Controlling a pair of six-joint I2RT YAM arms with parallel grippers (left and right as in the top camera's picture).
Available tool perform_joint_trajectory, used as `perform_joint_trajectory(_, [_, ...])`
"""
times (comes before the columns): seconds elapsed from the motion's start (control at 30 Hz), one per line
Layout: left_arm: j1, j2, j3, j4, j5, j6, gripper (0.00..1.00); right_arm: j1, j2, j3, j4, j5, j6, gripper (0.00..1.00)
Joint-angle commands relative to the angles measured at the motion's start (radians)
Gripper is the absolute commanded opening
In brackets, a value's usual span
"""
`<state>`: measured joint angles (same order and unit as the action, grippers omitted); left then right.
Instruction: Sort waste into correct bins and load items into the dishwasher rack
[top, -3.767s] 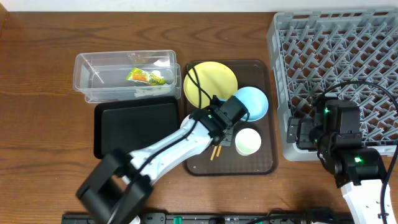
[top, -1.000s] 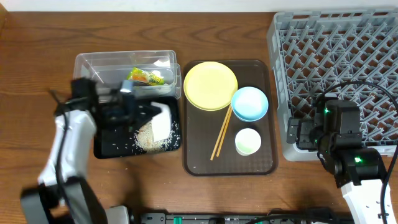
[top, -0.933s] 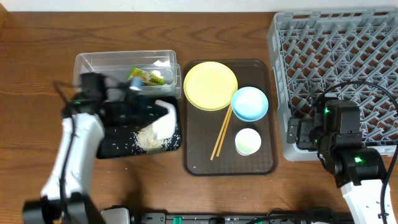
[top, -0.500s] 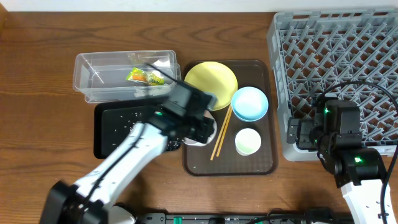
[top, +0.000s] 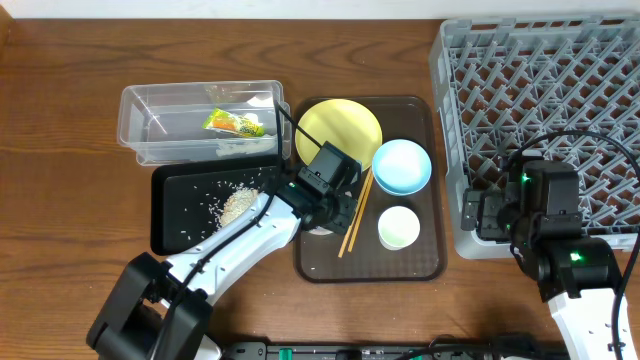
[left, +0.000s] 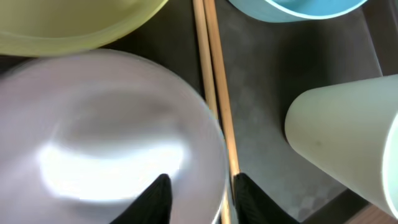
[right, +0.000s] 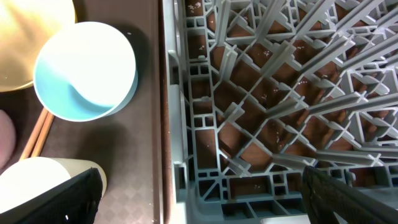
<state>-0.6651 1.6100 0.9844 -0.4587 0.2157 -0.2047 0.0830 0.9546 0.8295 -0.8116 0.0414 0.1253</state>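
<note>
- Left hand (left: 199, 198): partly open around the rim of the white bowl (left: 99, 137), one finger inside the bowl and the other outside it. The bowl is blurred in the left wrist view.
- White bowl: at the left side of the brown serving tray (top: 420, 265), under the left hand. It lies between the yellow plate (top: 340, 128) and the tray's near edge. Whether it rests on the tray cannot be told.
- Chopsticks (top: 354, 215): a pair lying side by side on the brown serving tray, just right of the white bowl. They run from the plate's edge toward the near side.
- White cup (top: 399, 227): upright on the tray, right of the chopsticks.
- Light-blue bowl (top: 402, 165): upright on the tray, beyond the cup and just beside the yellow plate.
- Clear tub (top: 150, 140): on the bench (top: 60, 150) at far left, holding the snack wrapper (top: 235, 123).
- Black tray (top: 180, 220): just in front of the tub, carrying a heap of rice scraps (top: 235, 205) with loose grains around it.
- Right hand (right: 199, 199): spread wide and empty, over the near-left corner of the dishwasher rack (top: 560, 80), beside the brown tray's edge.
- Dishwasher rack: on the bench at right, no dishes visible in it.
</note>
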Motion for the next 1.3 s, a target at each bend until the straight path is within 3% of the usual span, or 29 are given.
perform_joint_trajectory(0.0, [-0.002, -0.031, 0.024, 0.004, -0.016, 0.002, 0.42, 0.009, -0.003, 0.020, -0.001, 0.007, -0.006, 0.99])
perform_joint_trajectory(0.1, [-0.002, -0.077, 0.039, 0.014, -0.011, 0.002, 0.43, 0.009, -0.003, 0.020, -0.001, 0.007, -0.006, 0.99])
perform_joint_trajectory(0.27, [-0.016, -0.112, 0.039, 0.095, 0.115, 0.001, 0.43, 0.009, -0.003, 0.020, -0.001, 0.007, -0.006, 0.99])
perform_joint_trajectory(0.63, [-0.154, 0.039, 0.039, 0.125, 0.110, 0.001, 0.43, 0.009, -0.003, 0.020, -0.001, 0.006, -0.006, 0.99])
perform_joint_trajectory(0.73, [-0.157, 0.082, 0.039, 0.125, 0.105, 0.001, 0.30, 0.009, -0.003, 0.020, -0.002, 0.006, -0.006, 0.99])
perform_joint_trajectory(0.83, [-0.142, 0.079, 0.040, 0.125, 0.106, 0.001, 0.06, 0.009, -0.003, 0.020, -0.005, 0.006, -0.006, 0.99])
perform_joint_trajectory(0.93, [-0.107, 0.039, 0.041, 0.124, 0.106, -0.017, 0.06, 0.009, -0.003, 0.020, -0.005, 0.007, -0.006, 0.99])
perform_joint_trajectory(1.1, [0.023, -0.087, 0.042, 0.138, 0.132, -0.166, 0.06, 0.009, -0.003, 0.020, 0.057, 0.007, 0.021, 0.99])
perform_joint_trajectory(1.2, [0.150, -0.135, 0.042, 0.214, 0.281, -0.268, 0.06, 0.009, 0.002, 0.020, 0.126, -0.085, 0.031, 0.99])
perform_joint_trajectory(1.27, [0.238, -0.136, 0.042, 0.288, 0.405, -0.368, 0.06, 0.009, 0.014, 0.019, 0.167, -0.247, 0.005, 0.99])
